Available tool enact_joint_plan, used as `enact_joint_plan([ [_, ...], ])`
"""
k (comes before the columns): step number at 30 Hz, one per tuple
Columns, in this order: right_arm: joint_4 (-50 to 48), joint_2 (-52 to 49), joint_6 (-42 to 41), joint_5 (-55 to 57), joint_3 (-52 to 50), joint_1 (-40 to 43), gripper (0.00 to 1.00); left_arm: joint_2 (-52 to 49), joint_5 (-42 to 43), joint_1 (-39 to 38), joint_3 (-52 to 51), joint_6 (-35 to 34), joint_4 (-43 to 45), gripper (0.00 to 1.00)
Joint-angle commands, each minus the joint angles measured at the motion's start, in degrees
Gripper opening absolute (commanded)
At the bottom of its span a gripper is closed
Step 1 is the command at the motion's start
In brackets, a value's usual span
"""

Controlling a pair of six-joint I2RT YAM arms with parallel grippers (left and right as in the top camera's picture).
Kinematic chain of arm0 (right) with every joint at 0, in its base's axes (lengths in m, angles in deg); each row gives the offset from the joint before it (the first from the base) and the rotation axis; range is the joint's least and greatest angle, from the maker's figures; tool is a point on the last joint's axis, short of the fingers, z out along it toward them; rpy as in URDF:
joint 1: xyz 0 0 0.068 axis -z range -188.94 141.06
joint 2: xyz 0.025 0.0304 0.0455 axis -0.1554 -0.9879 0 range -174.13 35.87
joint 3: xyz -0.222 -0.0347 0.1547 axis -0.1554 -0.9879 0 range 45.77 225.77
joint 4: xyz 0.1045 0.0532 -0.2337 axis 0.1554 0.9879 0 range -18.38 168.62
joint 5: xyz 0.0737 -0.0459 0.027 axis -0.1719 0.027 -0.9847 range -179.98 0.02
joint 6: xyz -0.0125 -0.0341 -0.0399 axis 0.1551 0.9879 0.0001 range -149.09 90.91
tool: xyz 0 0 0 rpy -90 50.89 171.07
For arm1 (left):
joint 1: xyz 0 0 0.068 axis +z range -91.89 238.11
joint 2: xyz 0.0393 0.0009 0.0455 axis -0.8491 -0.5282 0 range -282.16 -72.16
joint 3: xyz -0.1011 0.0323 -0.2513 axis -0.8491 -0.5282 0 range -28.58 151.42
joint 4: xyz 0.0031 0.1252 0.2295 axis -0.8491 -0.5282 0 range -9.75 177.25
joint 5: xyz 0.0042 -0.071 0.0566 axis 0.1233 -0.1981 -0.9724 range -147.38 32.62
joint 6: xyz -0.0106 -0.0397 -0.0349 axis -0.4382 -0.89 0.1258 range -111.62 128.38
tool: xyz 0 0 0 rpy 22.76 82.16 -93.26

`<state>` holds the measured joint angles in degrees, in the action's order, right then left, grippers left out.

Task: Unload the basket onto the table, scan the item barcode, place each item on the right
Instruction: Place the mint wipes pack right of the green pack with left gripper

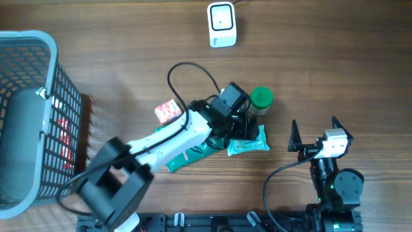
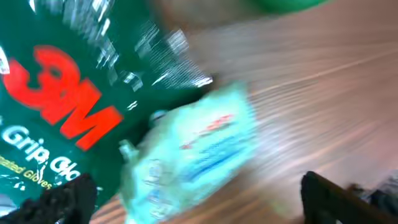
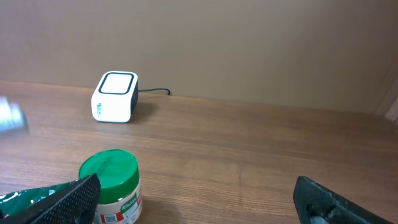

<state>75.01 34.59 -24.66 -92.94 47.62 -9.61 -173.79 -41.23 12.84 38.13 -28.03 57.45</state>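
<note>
The white barcode scanner [image 1: 222,24] stands at the table's far edge and also shows in the right wrist view, scanner [image 3: 115,98]. A light teal packet [image 1: 248,145] lies on the wood beside a green 3M glove pack [image 1: 192,156]. My left gripper [image 1: 239,129] hovers just over the teal packet [image 2: 193,155], jaws wide apart and holding nothing; the view is motion-blurred. The glove pack [image 2: 62,106] fills the upper left there. My right gripper [image 1: 315,125] stands open at the right, away from the items.
A green-lidded jar [image 1: 261,98] stands right of the left gripper, and the jar [image 3: 112,186] sits by the right gripper's left finger [image 3: 74,199]. A small red packet [image 1: 167,111] lies left of the arm. A dark mesh basket [image 1: 58,116] occupies the left edge.
</note>
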Motion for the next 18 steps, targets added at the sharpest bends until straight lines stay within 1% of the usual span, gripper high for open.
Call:
enact_joint_plan([
  [1,-0.15,0.33,0.52,-0.50,0.02,-0.02,1.00,11.72,-11.72,2.16,6.64,6.23,-3.04,1.00],
  [3,-0.15,0.31,0.52,-0.50,0.02,-0.02,1.00,17.68,-23.10,5.31,7.91,6.40,-6.14,1.00],
  [5,-0.15,0.33,0.50,-0.50,0.02,-0.02,1.00,24.81,-34.07,11.17,7.96,6.12,-8.37,1.00],
  [7,-0.15,0.33,0.52,-0.50,0.02,-0.02,1.00,30.40,-39.34,18.49,7.96,5.95,-9.01,1.00],
  [9,-0.15,0.31,0.52,-0.50,0.02,-0.02,1.00,34.05,-40.00,25.77,7.98,5.33,-8.37,1.00],
  [11,-0.15,0.33,0.50,-0.50,0.02,-0.02,1.00,37.86,-39.56,37.03,7.98,3.82,-8.17,1.00],
  [13,-0.15,0.33,0.50,-0.50,0.02,-0.02,1.00,40.15,-39.58,46.64,7.98,6.14,-8.20,1.00],
  [15,-0.15,0.33,0.50,-0.50,0.02,-0.02,1.00,41.07,-39.28,54.25,8.41,6.16,-8.44,1.00],
  [16,-0.15,0.33,0.52,-0.50,0.02,-0.02,1.00,41.13,-37.24,59.69,9.40,6.19,-8.90,1.00],
  [18,-0.15,0.33,0.52,-0.50,0.02,-0.02,1.00,40.30,-30.23,68.70,11.45,6.27,-10.34,1.00],
])
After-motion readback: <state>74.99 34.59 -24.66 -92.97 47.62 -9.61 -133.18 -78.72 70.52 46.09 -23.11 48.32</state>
